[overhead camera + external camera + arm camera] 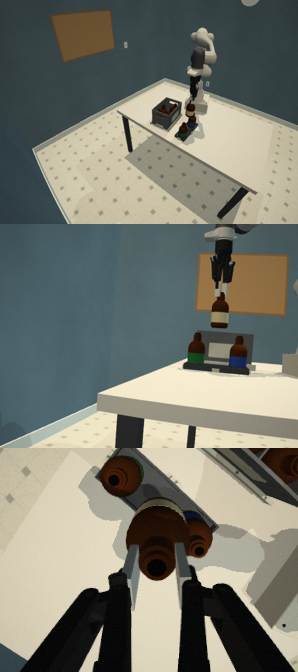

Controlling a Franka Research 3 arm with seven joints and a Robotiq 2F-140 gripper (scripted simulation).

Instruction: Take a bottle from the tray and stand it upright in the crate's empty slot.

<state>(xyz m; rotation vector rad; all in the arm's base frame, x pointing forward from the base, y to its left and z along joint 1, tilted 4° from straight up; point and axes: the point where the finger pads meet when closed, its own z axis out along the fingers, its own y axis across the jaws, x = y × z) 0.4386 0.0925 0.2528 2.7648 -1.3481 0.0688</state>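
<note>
My gripper [192, 99] [221, 291] [157, 556] is shut on the neck of a brown bottle with a cream label [190, 110] [220, 308] [156, 530]. This bottle hangs upright above the black tray [189, 131] [208, 368] [162, 487], clear of it. A green-labelled bottle [183, 131] [196, 350] [120, 475] and a blue-labelled bottle [192, 121] [238, 354] [200, 539] stand at the tray's two ends. The grey crate [158, 119] [219, 336] stands beside the tray with several brown bottles inside. Its walls hide which slot is empty.
The white table [225, 135] [183, 393] carries the crate and tray near one edge. The robot's pale base [198, 106] [289, 365] stands at the back in the top view, close to the crate and tray.
</note>
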